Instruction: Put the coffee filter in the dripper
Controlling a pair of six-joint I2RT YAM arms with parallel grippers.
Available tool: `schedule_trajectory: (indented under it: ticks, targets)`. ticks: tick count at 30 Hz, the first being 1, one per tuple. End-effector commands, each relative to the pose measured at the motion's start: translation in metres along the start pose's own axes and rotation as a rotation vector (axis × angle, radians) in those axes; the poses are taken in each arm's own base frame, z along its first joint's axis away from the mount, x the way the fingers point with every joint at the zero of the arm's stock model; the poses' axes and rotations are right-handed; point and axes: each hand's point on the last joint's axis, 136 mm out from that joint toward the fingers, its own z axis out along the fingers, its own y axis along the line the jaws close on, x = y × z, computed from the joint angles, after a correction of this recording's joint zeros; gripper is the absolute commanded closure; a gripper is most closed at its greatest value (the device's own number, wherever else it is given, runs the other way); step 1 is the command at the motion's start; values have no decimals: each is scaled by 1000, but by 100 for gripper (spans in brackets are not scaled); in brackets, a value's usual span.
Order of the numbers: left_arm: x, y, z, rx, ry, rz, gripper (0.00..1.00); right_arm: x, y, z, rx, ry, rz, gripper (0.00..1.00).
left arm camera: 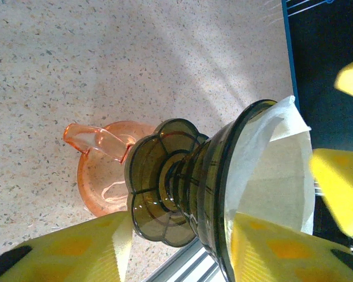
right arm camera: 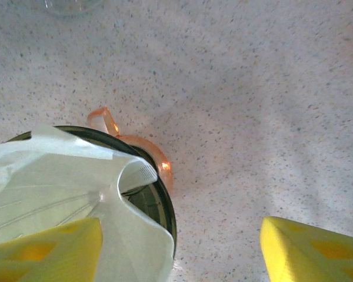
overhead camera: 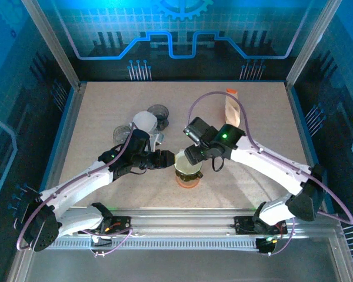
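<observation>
While the paper filter (right arm camera: 53,176) sits opened inside the dark glass dripper (left arm camera: 182,188), which stands on the orange jug (left arm camera: 97,182) on the speckled table (right arm camera: 253,88), my left gripper (left arm camera: 179,235) is opening beside the dripper. My right gripper (right arm camera: 182,247) hovers over the rim, fingers spread wide, one finger just beside the filter's edge.

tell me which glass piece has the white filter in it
The dark olive dripper, white filter lining its cone; the orange carafe only sits beneath it.
</observation>
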Motion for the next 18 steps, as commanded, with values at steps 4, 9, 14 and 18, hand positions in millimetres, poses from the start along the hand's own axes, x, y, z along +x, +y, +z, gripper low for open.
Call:
schedule_trajectory:
  ticks: [4,9,14,18]
  targets:
    - [4,0,-1,-4,6,-13,44,-8,-17,-41,2,-113,49,28]
    - [1,-3,-4,2,-7,-13,39,-4,-21,-53,-24,-172,75,28]
    - [-1,-8,-9,15,-21,-9,33,0,-25,-61,-35,-211,93,28]
    - [-3,-12,-13,25,-35,-7,30,3,-29,-67,-36,-240,103,28]
